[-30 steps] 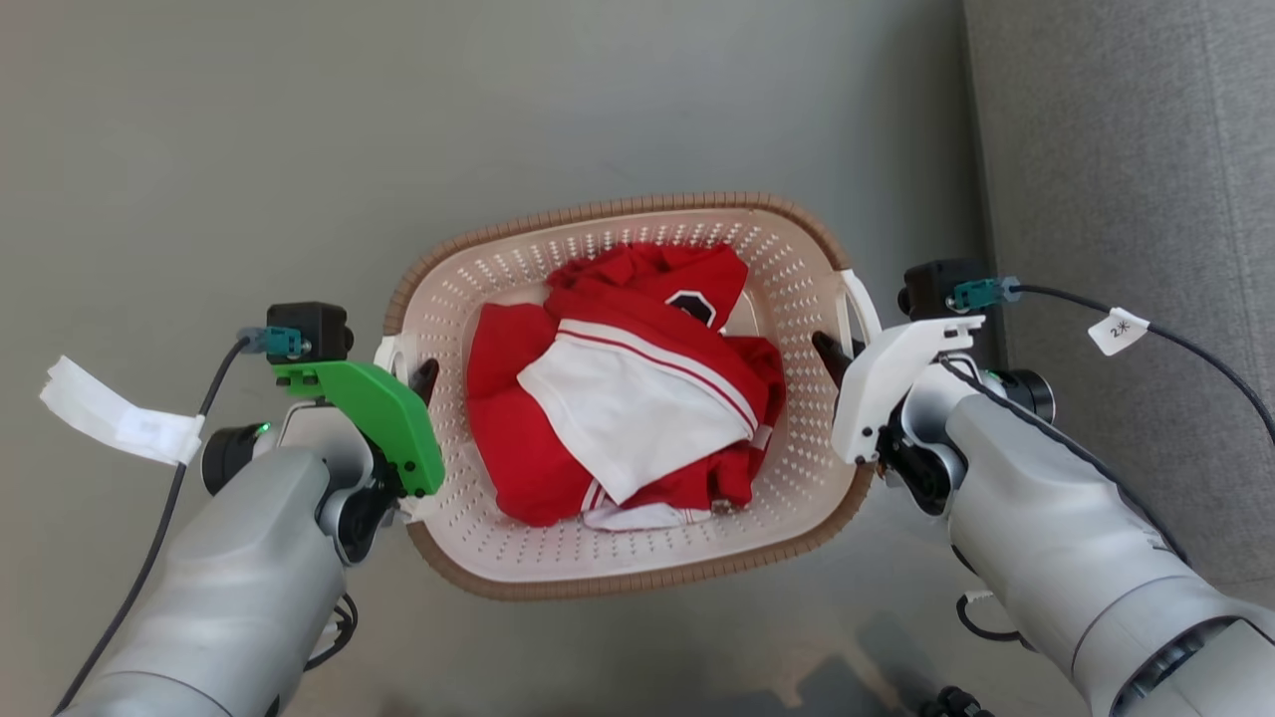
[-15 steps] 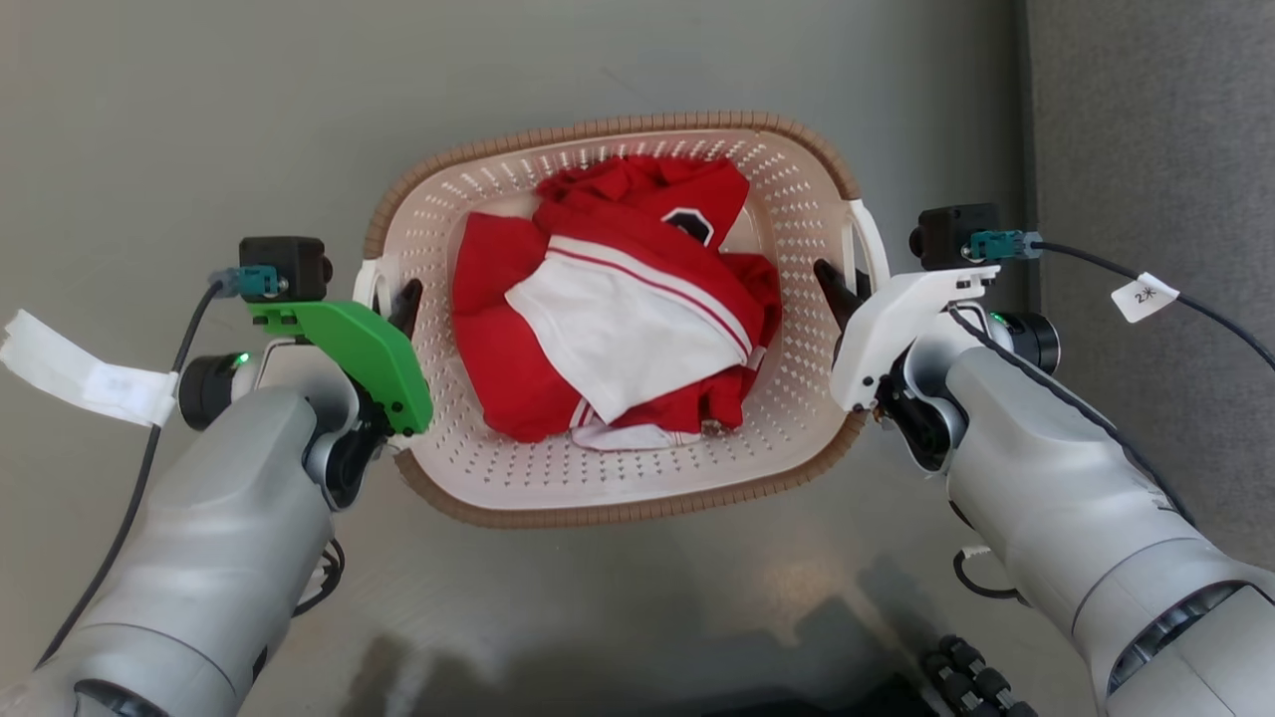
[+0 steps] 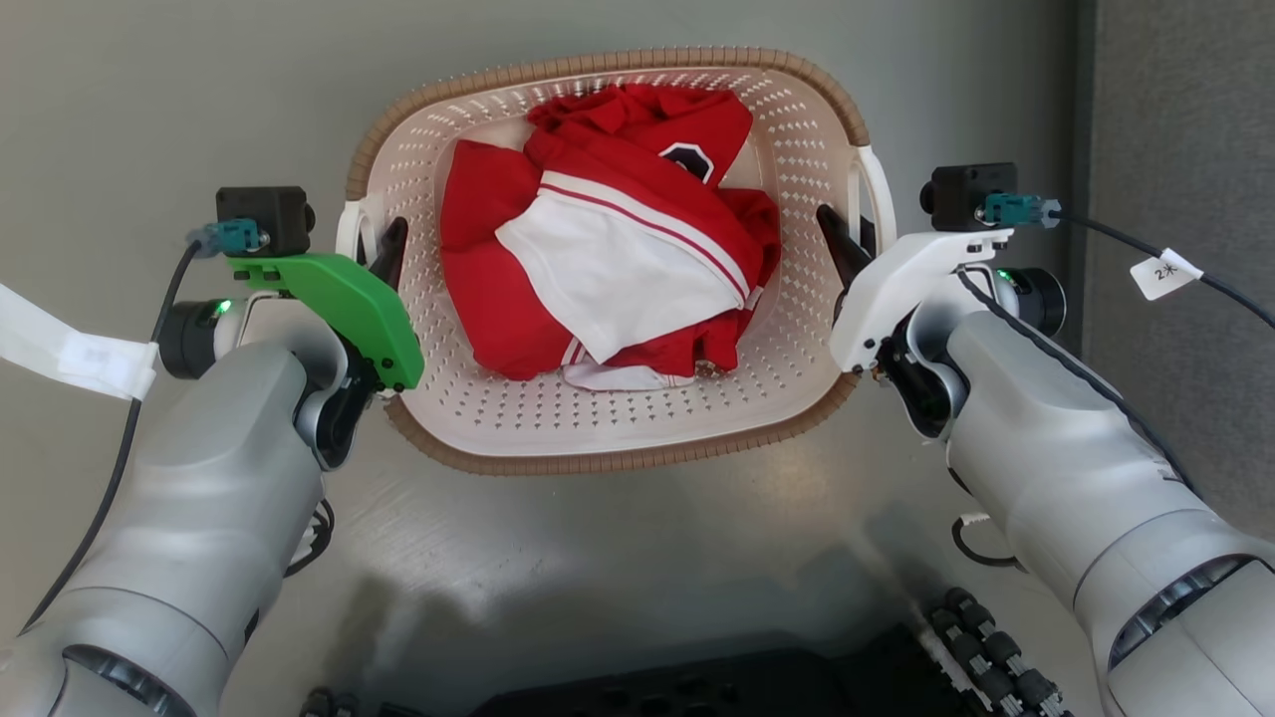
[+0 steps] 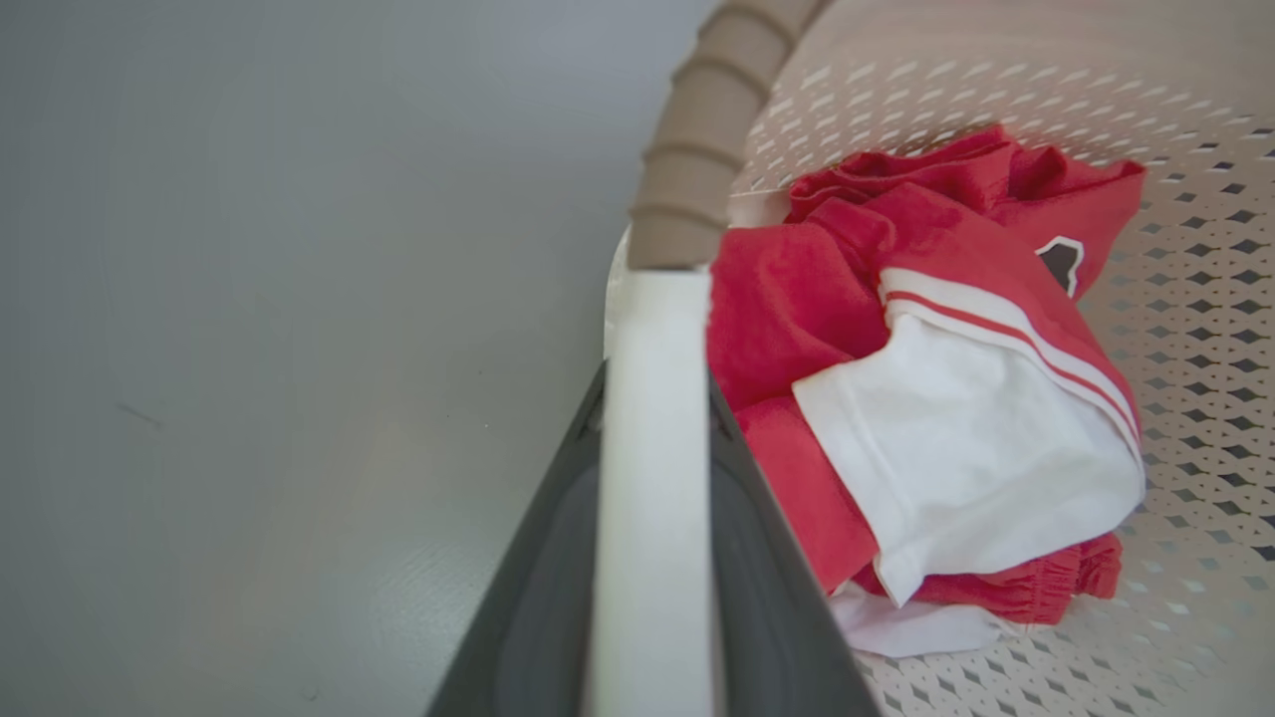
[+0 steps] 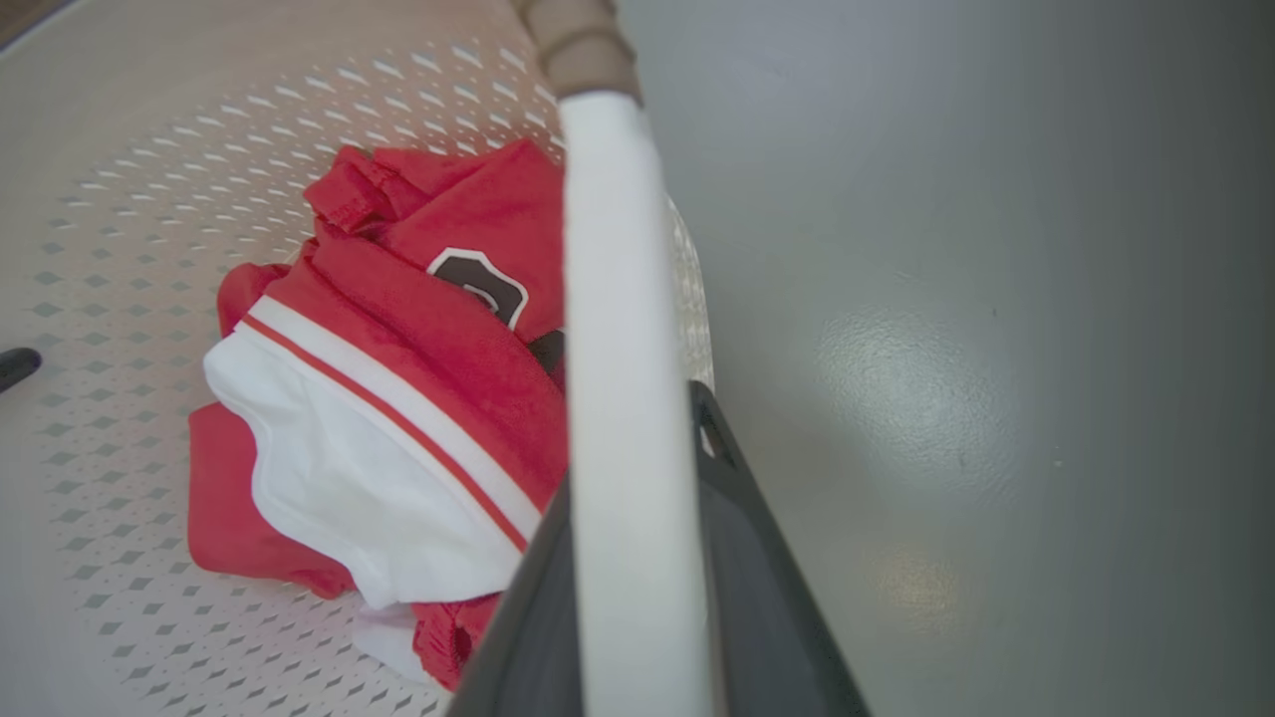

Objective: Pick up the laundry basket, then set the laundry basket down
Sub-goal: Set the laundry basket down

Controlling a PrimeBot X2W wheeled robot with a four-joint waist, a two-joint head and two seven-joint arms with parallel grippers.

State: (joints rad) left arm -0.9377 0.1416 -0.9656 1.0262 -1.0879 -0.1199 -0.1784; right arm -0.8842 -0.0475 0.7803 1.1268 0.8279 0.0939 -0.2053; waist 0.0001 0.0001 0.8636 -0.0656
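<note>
Crumpled red-and-white garments lie heaped in a basket over glossy grey floor, grey fabric rightward.

Nothing fancy: left arm and right arm are chunky silver shells, black at the joints. The left end effector wears a bright green cover, the right end effector a white cover. Each wrist has a black camera cube with a teal plug, black cable and white tag.

You can't see under the laundry basket, so no telling if it's touching the floor. Up close, both wrist views blur its white handles badly.
</note>
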